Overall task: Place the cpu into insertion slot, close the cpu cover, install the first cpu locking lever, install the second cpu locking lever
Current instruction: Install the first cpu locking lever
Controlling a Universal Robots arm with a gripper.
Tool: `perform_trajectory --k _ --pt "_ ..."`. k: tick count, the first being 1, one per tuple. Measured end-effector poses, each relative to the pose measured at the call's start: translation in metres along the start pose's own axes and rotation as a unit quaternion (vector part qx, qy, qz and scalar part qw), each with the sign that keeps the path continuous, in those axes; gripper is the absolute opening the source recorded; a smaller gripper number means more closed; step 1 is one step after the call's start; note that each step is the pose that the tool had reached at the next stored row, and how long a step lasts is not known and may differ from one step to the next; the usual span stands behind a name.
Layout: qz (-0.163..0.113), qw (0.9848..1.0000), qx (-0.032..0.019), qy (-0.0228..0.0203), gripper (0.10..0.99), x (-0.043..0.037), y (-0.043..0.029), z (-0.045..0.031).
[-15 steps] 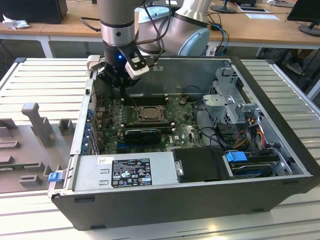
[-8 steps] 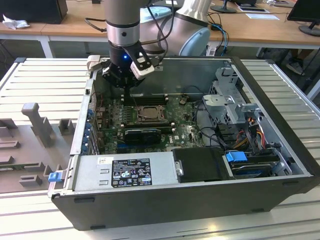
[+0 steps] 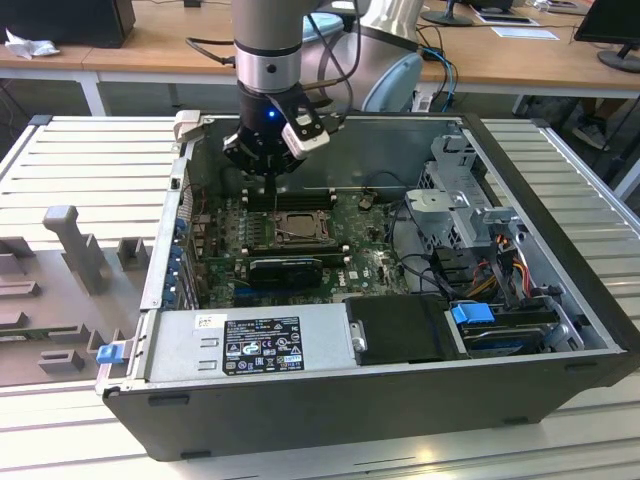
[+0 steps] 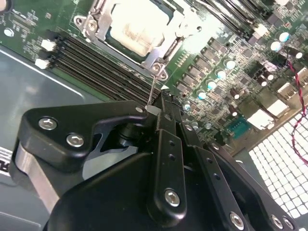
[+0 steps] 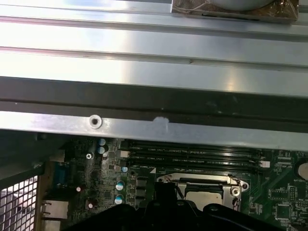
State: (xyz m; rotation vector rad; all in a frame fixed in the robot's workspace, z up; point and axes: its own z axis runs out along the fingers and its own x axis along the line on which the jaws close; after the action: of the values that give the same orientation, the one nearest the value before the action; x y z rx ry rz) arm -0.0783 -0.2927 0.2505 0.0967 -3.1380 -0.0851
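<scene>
Status: chip is seated in the socket, pale top showing through the open middle of the cover, which lies flat over it. So the first two steps look done.

My fingers are pinched shut on a thin wire lever at the socket corner nearest the memory slots. The lever stands up from the board and looks not yet hooked down. I can't tell which of the two levers it is, or where the other one sits.

Around: the socket sits mid-board inside the open case, case on the table. Graphics card just beside the socket, cable bundle and drive cage well apart. Case wall is close above me in the first wrist view.
</scene>
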Motion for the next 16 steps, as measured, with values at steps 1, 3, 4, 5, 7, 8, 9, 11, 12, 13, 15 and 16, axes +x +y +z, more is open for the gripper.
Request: perform_trajectory --k 1,3,4,5,7,8,9,11,12,13,15,16 --pt "0.0 1.0 0.0 0.0 0.106 -0.0012 -0.0001 0.0" --pt "0.0 1.0 0.0001 0.0 0.106 -0.0042 -0.0003 0.0" --pt "0.0 1.0 0.0001 0.0001 0.106 -0.0056 -0.0004 -0.0001" --pt "0.0 1.0 0.0002 0.0001 0.106 -0.0064 -0.0004 -0.0001" --pt "0.0 1.0 0.0001 0.0 0.106 -0.008 -0.0005 0.0" --pt "0.0 1.0 0.0001 0.0 0.106 -0.0092 -0.0006 0.0" --pt "0.0 1.0 0.0001 0.0 0.106 -0.0103 -0.0006 0.0" --pt "0.0 1.0 0.0001 0.0 0.106 -0.0127 -0.0008 0.0" --pt "0.0 1.0 0.0001 0.0 0.106 -0.014 -0.0009 0.0" --pt "0.0 1.0 0.0001 0.0001 0.106 -0.0148 -0.0009 -0.0001" --pt "0.0 1.0 0.0001 0.0 0.106 -0.0179 -0.0011 -0.0001" --pt "0.0 1.0 0.0001 0.0 0.106 -0.0191 -0.0012 -0.0001"
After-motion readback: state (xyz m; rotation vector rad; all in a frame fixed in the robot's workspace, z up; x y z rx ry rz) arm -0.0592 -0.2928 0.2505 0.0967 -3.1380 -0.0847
